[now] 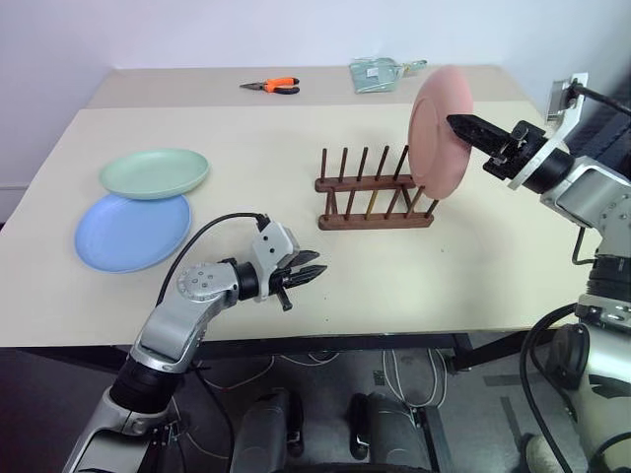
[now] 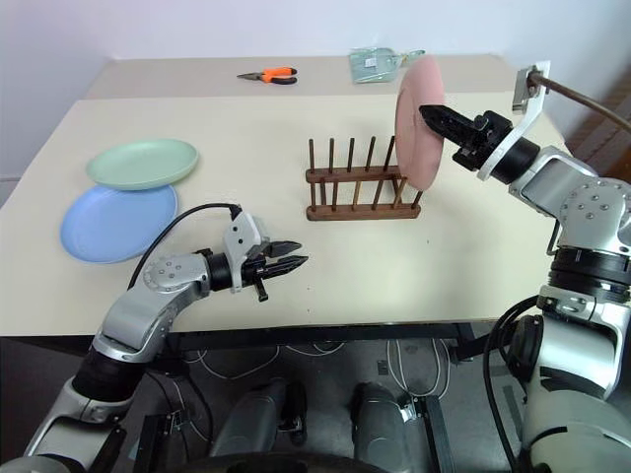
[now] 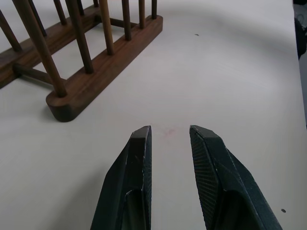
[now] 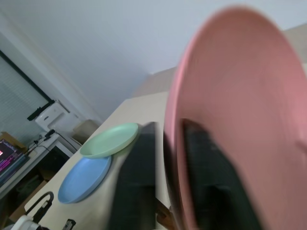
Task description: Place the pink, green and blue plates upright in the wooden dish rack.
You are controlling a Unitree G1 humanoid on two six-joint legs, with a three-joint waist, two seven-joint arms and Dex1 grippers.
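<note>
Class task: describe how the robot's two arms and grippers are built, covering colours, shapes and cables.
Both arms are silver-grey metal segments with black joints. Each gripper, left gripper and right gripper, has two tapered black fingers with textured pads. Black cables loop from each wrist.

Setting: robot test room or lab, not a home kitchen. Evidence: plain cream work table [image 1: 473,286] on a dark metal frame, set against a bare white wall; loose cables [image 1: 414,379] hanging under the table edge; orange-handled pliers [image 1: 272,87] lying on the far tabletop beside a pale green dustpan and small brush; shelving with boxed equipment and a lit screen [image 4: 5,154] against a side wall, per right wrist view.
</note>
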